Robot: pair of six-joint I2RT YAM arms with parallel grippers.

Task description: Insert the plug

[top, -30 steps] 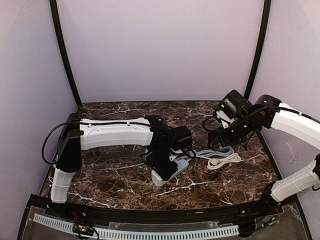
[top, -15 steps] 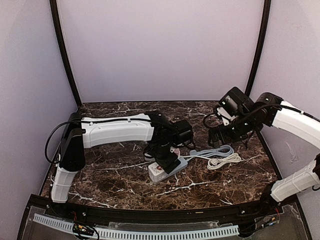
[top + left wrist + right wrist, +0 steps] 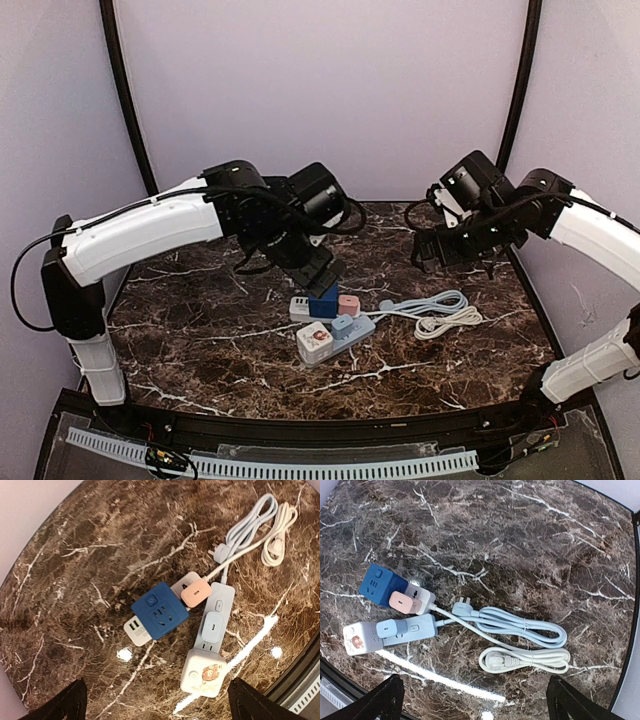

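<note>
Left gripper (image 3: 159,706): jaws spread wide, grasping nothing and touching nothing, hanging high above the sockets. Right gripper (image 3: 476,700): jaws equally wide and empty, raised over the right half of the table (image 3: 200,330). The plug (image 3: 202,672), a white block with an orange figure, sits on the near end of the strip (image 3: 216,622), free of both grippers. A blue cube (image 3: 157,611) lies just beside the strip's far end, with a pink adapter (image 3: 196,593) touching the cube. To the right, well apart from the cube, lie a coiled blue cable (image 3: 520,625) and a coiled white cable (image 3: 530,660), side by side. The plug end of the strip is near the table's front edge and the black rail (image 3: 300,680). Bare marble extends left of and behind the cube to the walls. Compared with one second ago, the left gripper, then pressed down over the plug with narrower jaws, has released and risen toward the rear. The strip remains close to its former place. The right gripper has lifted slightly, its jaws unchanged.
</note>
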